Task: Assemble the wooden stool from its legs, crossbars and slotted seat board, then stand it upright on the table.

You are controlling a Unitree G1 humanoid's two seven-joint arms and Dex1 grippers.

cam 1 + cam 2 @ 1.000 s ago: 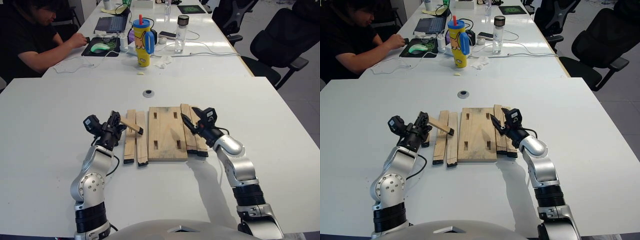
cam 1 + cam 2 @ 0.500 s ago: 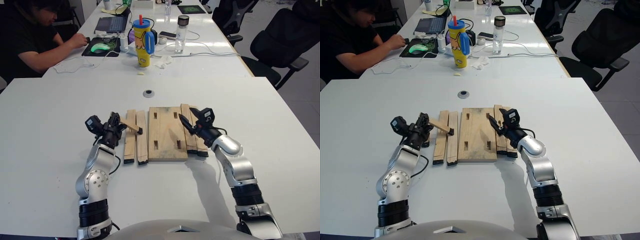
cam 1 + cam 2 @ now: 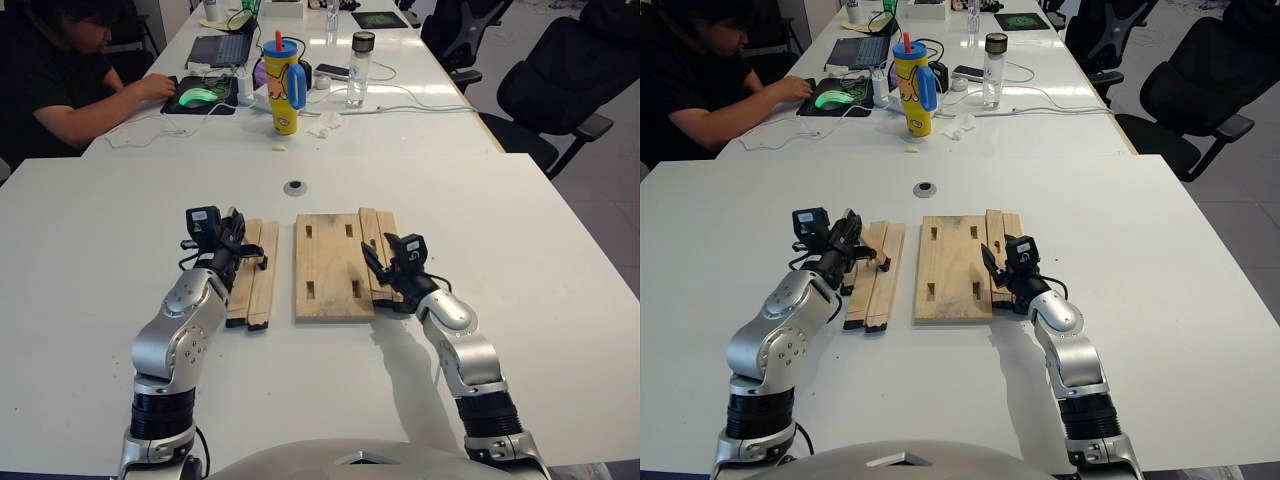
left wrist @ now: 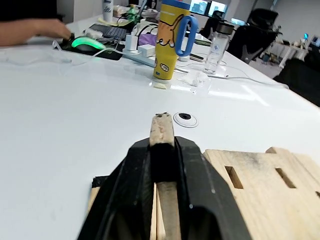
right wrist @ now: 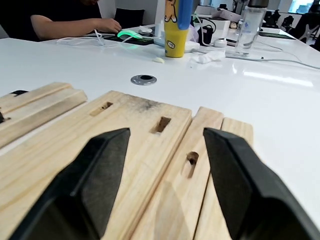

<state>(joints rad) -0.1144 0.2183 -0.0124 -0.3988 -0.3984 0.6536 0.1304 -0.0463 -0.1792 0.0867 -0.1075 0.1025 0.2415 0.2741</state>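
Left gripper sat just left of the seat board, over the left pair of legs, fingers pinched on a short crossbar. Right gripper hung low at the board's right edge, fingers spread, holding nothing, above the right pair of legs. All parts but the held crossbar lay flat on the table; nothing was joined yet.

Risks, as I judged them:
- The crossbar was gripped on a narrow stretch, so it could twist or slip when pushed into a slot.
- The loose legs beside the board could skate if bumped, since nothing pinned them.
- The open right fingers could shove the board instead of steadying it.

Left wrist view made the clamp on the crossbar plain. Right wrist view gave the slots in board and leg close up. Head views gave the layout, with a leg pair on either side of the board.
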